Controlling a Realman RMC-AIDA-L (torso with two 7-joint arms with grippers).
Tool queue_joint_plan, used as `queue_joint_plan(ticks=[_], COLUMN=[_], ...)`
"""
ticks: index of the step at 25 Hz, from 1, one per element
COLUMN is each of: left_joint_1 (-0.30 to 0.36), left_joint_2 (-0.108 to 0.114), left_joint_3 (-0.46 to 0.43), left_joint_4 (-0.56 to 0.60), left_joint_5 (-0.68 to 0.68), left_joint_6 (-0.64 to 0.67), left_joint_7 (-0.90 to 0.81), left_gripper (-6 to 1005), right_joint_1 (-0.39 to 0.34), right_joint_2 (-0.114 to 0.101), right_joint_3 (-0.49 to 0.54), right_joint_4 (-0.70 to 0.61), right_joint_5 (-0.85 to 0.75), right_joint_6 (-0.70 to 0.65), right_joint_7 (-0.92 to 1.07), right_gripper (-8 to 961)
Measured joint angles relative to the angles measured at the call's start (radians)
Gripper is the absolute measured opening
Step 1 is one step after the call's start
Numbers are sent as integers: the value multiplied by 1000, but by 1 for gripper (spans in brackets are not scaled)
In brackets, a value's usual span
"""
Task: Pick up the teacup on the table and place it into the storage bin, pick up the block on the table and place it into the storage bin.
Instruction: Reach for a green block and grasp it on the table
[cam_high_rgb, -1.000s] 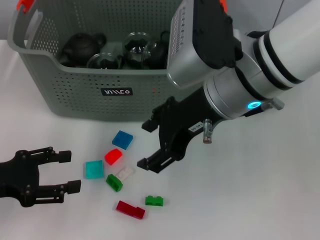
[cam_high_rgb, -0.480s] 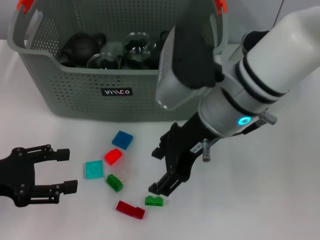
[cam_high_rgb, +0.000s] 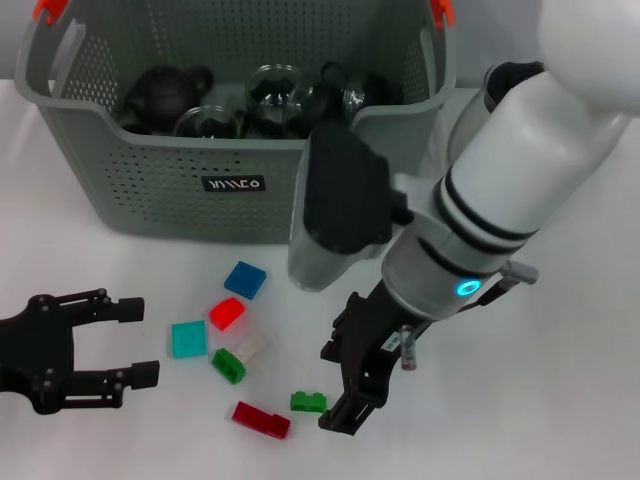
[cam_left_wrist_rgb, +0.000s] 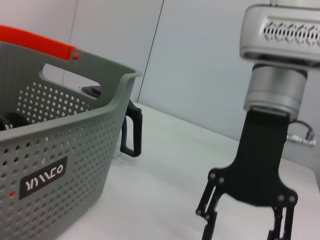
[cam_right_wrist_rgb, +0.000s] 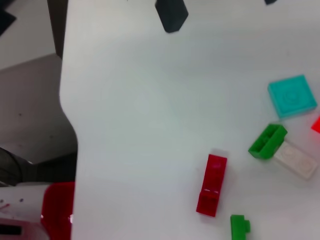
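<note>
Several small blocks lie on the white table in front of the storage bin (cam_high_rgb: 150, 190): blue (cam_high_rgb: 245, 279), red (cam_high_rgb: 227, 313), cyan (cam_high_rgb: 188, 338), white (cam_high_rgb: 248, 349), green (cam_high_rgb: 228, 366), dark red (cam_high_rgb: 261, 419) and a small green block (cam_high_rgb: 308, 402). My right gripper (cam_high_rgb: 338, 388) hangs open, low over the table, just right of the small green block and holding nothing. My left gripper (cam_high_rgb: 135, 342) rests open at the front left, left of the cyan block. No teacup shows on the table. Dark pots and glass vessels lie in the bin.
A carafe's black handle (cam_left_wrist_rgb: 131, 132) stands beside the bin (cam_left_wrist_rgb: 60, 150), with the right gripper (cam_left_wrist_rgb: 245, 227) nearer the camera. In the right wrist view the dark red block (cam_right_wrist_rgb: 212, 184), green block (cam_right_wrist_rgb: 267, 141) and cyan block (cam_right_wrist_rgb: 292, 95) lie well away from the table's edge (cam_right_wrist_rgb: 67, 100).
My right gripper has swung down and toward the table's front, from beside the white block to beside the small green block, staying open. The left gripper has hardly moved.
</note>
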Motion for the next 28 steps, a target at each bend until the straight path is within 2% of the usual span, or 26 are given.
queue_joint_plan(ticks=[5,18,28], left_joint_1=[0,0,0], left_joint_2=[-3,-6,-8], left_joint_3=[0,0,0], left_joint_4=[0,7,9], left_joint_5=[1,2,0], left_joint_6=[-2,-5,-9], left_joint_7=[0,11,13], left_gripper=[829,829,829], right_joint_1=[20,38,31], right_joint_2=[2,11,14], right_joint_3=[-124,-247,-280], right_joint_4=[39,87,106], right_joint_5=[0,0,7], right_joint_6=[99,267,318], right_joint_7=[39,64,57], right_gripper=[798,725,538])
